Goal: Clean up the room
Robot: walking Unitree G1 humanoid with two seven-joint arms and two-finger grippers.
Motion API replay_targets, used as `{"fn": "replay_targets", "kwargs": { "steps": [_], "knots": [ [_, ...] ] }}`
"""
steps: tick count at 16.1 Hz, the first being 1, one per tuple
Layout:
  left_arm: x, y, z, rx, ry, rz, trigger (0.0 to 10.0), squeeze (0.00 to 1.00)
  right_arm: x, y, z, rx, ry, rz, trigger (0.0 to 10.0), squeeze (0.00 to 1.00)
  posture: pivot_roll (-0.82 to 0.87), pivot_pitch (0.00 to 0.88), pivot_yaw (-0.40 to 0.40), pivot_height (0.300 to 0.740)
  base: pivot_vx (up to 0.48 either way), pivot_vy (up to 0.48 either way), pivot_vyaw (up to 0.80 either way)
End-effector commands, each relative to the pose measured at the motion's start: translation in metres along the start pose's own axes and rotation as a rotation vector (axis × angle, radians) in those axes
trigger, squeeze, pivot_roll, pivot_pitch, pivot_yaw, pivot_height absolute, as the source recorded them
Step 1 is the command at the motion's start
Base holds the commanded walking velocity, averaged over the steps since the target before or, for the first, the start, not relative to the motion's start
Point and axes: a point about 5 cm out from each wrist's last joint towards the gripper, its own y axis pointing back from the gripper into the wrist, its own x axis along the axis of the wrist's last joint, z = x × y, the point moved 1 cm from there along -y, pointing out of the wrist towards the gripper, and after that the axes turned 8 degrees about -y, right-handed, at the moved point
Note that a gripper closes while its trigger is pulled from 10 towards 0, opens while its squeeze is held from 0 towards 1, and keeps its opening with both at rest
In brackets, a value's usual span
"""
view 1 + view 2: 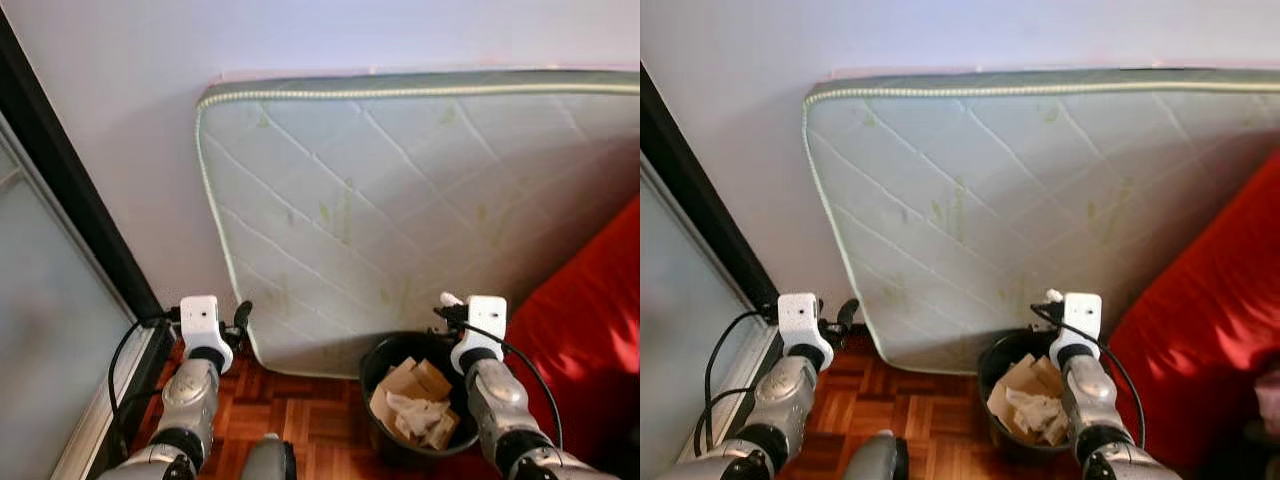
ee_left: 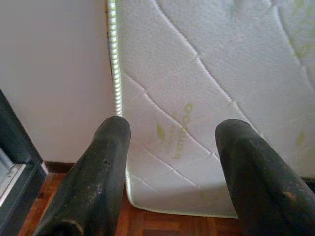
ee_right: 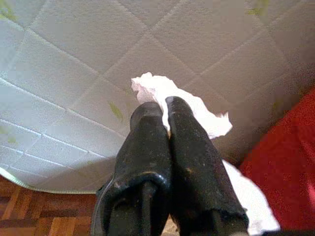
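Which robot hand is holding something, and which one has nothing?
The right gripper is holding something: its two black fingers are pinched shut on a crumpled white tissue above the black trash bin. The left gripper has its fingers spread apart with nothing between them.

I count one mattress (image 1: 420, 210) leaning on the wall, one black bin (image 1: 378, 365) on the floor in front of it, and one red couch (image 1: 590, 340) beside that. In the bin I see two brown cardboard pieces (image 1: 415, 380) and one heap of crumpled paper (image 1: 420, 415). My right gripper (image 3: 165, 109) pinches one white tissue (image 3: 197, 110).
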Motion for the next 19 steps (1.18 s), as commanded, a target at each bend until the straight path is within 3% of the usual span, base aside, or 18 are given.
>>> {"fn": "replay_targets", "kwargs": {
  "steps": [1, 5, 11, 16, 19],
  "knots": [
    [-0.002, 0.001, -0.003, 0.011, 0.012, -0.014, 10.0, 0.0, -0.002, 0.0, -0.003, 0.005, 0.003, -0.019, 10.0, 0.0, 0.06, 0.0, 0.024, 0.601, 0.0, 0.0, 0.0],
    [-0.001, 0.0, -0.002, 0.01, 0.032, -0.009, 10.0, 0.0, -0.002, -0.001, -0.007, 0.025, 0.008, -0.011, 10.0, 0.0, 0.06, 0.0, 0.023, 0.591, 0.0, 0.0, 0.0],
    [0.002, -0.002, 0.001, 0.002, 0.024, -0.004, 10.0, 0.0, -0.011, 0.0, -0.015, 0.078, 0.011, -0.082, 10.0, 0.0, 0.06, 0.0, 0.023, 0.591, 0.0, 0.0, 0.0],
    [0.003, -0.003, 0.0, 0.004, 0.025, -0.003, 10.0, 0.0, -0.015, 0.002, -0.012, 0.069, 0.004, -0.102, 10.0, 0.0, 0.06, 0.0, 0.022, 0.591, 0.0, 0.0, 0.0],
    [0.003, -0.003, -0.001, 0.006, 0.026, -0.008, 10.0, 0.0, -0.016, 0.001, -0.013, 0.075, 0.016, -0.121, 10.0, 0.0, 0.06, 0.0, 0.023, 0.567, 0.0, 0.0, 0.0]
  ]
}}
